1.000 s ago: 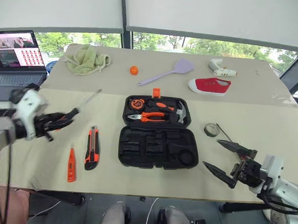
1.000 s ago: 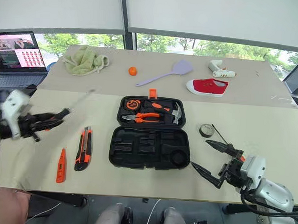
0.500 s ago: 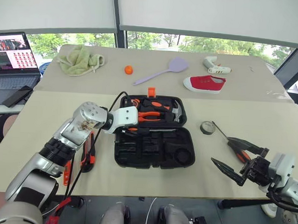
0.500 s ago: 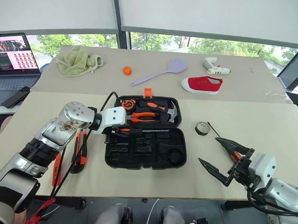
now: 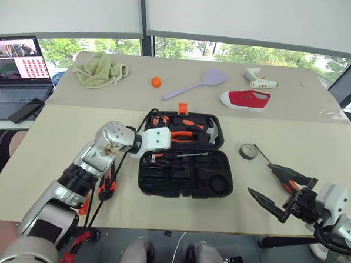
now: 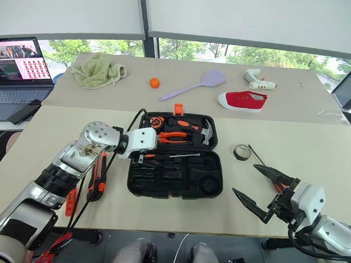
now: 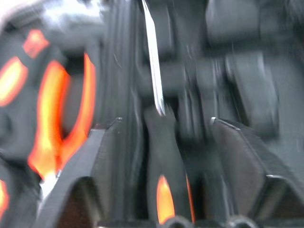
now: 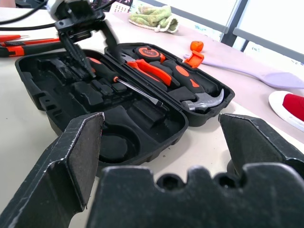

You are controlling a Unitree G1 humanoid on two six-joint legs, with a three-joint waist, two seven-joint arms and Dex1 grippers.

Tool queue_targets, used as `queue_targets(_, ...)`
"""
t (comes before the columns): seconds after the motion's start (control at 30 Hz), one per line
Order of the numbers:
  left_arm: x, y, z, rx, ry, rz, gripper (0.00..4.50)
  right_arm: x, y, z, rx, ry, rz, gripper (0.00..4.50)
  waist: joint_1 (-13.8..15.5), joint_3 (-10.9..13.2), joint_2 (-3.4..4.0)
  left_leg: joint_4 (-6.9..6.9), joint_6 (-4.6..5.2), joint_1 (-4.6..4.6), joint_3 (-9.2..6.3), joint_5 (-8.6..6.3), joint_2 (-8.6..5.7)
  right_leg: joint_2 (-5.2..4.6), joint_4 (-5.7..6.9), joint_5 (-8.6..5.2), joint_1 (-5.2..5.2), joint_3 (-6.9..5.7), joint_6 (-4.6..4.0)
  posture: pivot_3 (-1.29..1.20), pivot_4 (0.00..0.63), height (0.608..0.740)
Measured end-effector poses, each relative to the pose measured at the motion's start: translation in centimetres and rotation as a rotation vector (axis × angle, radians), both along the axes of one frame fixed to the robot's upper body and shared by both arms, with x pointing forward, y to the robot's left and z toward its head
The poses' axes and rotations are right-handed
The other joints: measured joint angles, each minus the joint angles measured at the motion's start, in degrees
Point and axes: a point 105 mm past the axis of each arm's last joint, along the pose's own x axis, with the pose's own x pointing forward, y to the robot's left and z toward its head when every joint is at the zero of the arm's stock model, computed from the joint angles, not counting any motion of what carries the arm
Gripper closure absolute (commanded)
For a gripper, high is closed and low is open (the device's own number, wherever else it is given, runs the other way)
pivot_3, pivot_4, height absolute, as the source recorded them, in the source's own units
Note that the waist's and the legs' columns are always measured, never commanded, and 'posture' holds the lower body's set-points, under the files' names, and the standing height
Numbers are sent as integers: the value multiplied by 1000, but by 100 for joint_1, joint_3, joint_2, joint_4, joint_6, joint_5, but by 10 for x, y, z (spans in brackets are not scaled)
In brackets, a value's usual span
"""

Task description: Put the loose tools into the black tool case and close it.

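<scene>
The black tool case [image 5: 185, 178] lies open mid-table, with pliers and a hammer in its far half. One orange-and-black screwdriver [image 8: 107, 73] lies in the case near the hinge, its shaft [image 5: 193, 155] pointing right. My left gripper [image 7: 165, 121] is open and straddles the handle, with a gap on both sides. A second screwdriver [image 5: 261, 152] lies at the right beside the dark tape roll [image 5: 248, 151]. My right gripper [image 5: 278, 191] hovers open just in front of them. The utility knife [image 6: 96, 177] and the slim tester [image 6: 70, 201] lie left of the case, partly behind my left arm.
Left of the table is a laptop; on the far table are a green cloth [image 5: 101, 68], an orange ball [image 5: 156, 81], a lilac spatula [image 5: 195, 85], a red shoe [image 5: 246, 100] and a white tool [image 5: 259, 82]. A phone [image 5: 26, 109] lies at the left edge.
My left arm swung from the far left over to the case with the screwdriver. The screwdriver now lies in the case and the left fingers have spread apart. The right gripper moved slightly to the right.
</scene>
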Motion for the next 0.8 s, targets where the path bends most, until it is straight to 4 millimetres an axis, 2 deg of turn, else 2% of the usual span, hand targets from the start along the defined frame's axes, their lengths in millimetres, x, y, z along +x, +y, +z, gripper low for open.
queue_targets(0.03,-1,0,6,-31,-12,2,1367,0,0,0,0,2,0,0,-4,0,0,0,-1,2,0,0,0,0,1,0,1,1,0,0,150,740)
queue_targets(0.13,-2,6,5,-64,-17,25,2110,0,0,-2,3,16,-2,0,-43,-1,2,0,-2,8,0,1,0,1,3,0,4,1,0,0,150,740)
queue_targets(0.23,-2,12,-11,-73,31,71,3292,1,-1,-2,7,22,-10,0,-47,-1,1,0,-2,5,-1,1,0,1,5,0,2,-1,0,0,150,740)
queue_targets(0.33,1,12,-20,-83,52,102,4435,2,0,0,12,14,-18,0,-22,-1,1,0,0,5,-1,1,-4,-3,4,0,5,-1,1,0,150,740)
queue_targets(0.53,1,4,-41,-40,77,93,4475,2,1,0,13,13,-19,0,-5,-1,1,2,0,6,-1,0,-4,-3,4,0,6,-2,2,0,150,740)
queue_targets(0.8,3,-7,-51,-25,59,65,4475,-3,0,-4,16,36,-30,0,85,-26,12,5,30,23,-4,-17,-7,-10,1,-1,30,-7,4,0,150,740)
